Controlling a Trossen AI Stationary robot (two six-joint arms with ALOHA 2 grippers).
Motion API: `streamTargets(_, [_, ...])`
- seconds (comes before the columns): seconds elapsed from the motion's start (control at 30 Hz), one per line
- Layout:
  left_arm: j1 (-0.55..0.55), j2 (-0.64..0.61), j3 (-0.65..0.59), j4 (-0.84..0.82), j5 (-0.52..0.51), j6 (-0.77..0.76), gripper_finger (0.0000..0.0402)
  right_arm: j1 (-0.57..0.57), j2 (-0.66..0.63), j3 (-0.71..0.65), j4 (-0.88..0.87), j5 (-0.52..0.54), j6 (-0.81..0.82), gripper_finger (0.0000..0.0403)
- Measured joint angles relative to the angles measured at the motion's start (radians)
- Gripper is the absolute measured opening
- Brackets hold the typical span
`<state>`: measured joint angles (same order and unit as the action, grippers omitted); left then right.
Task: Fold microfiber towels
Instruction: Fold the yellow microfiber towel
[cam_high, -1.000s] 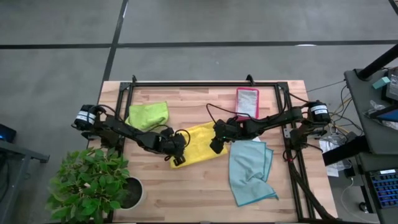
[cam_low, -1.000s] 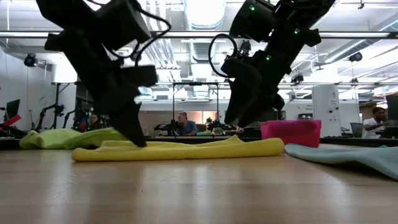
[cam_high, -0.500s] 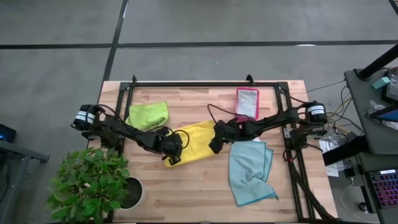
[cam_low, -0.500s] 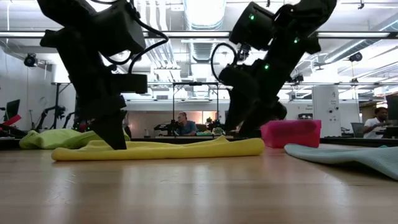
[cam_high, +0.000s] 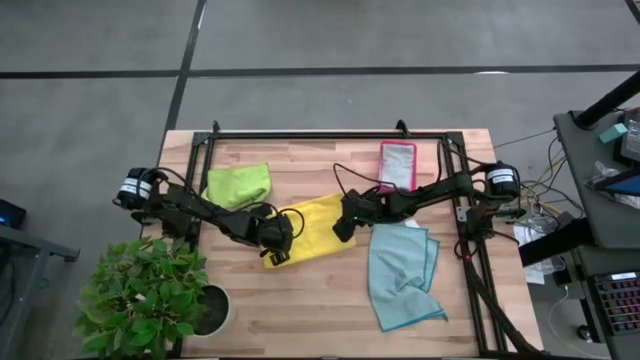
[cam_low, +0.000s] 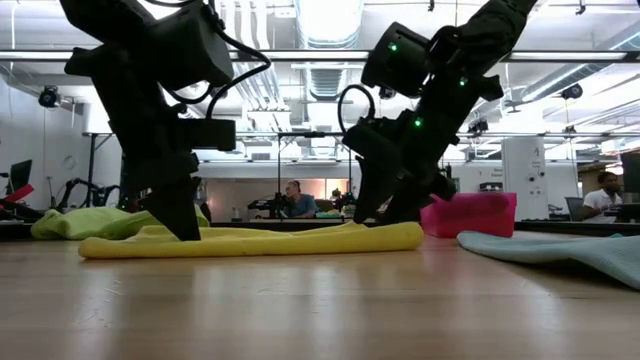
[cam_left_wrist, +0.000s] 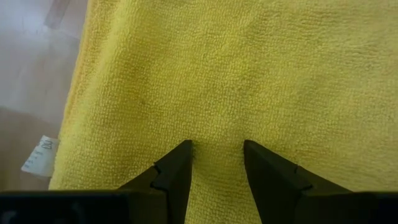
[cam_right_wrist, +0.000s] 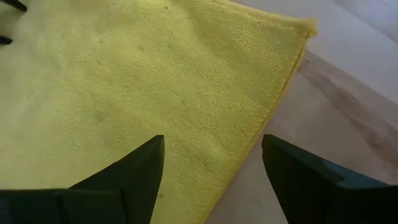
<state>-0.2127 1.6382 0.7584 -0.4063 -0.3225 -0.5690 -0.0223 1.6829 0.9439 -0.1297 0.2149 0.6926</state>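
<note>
A yellow towel (cam_high: 312, 228) lies flat at the table's middle, looking doubled over in the low view (cam_low: 260, 240). My left gripper (cam_high: 276, 246) stands steeply on its left near part, fingers a little apart (cam_left_wrist: 217, 148). My right gripper (cam_high: 340, 228) is part open (cam_right_wrist: 211, 149) low over the towel's right edge (cam_right_wrist: 273, 99), one finger over cloth and the other over bare wood. A lime green towel (cam_high: 238, 185) lies bunched at the far left. A light blue towel (cam_high: 400, 272) lies spread at the near right. My left gripper sets both fingertips (cam_left_wrist: 180, 155) on the yellow towel's top face (cam_left_wrist: 217, 134), near its left near corner, coming from above and slanting. The cloth lies flat in the narrow gap between them; I see no pinched fold. My right gripper: I cannot tell whether it touches the towel.
A pink-red tray (cam_high: 397, 165) sits at the far edge, right of the middle. A potted plant (cam_high: 150, 295) crowds the near left corner. A black frame (cam_high: 330, 135) rims the far side and both ends. Bare wood (cam_high: 300, 310) lies toward the near edge.
My left gripper has tipped steeper and shifted toward the table's left edge, and the yellow towel has slid left with it, staying flat. My right gripper has sunk toward the towel's right part and stayed open.
</note>
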Motion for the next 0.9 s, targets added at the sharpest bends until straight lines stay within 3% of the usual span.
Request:
streamTargets(0.6, [0.000, 0.001, -0.007, 0.009, -0.002, 0.000, 0.0134, 0.000, 0.070, -0.004, 0.071, -0.037, 0.002, 0.0256])
streamTargets(0.73, [0.000, 0.001, -0.007, 0.010, -0.003, 0.000, 0.0134, 0.000, 0.071, -0.006, 0.111, -0.099, -0.009, 0.0236])
streamTargets(0.9, [0.000, 0.001, -0.009, 0.016, -0.003, 0.000, 0.0134, 0.000, 0.071, -0.006, 0.120, -0.121, -0.009, 0.0182])
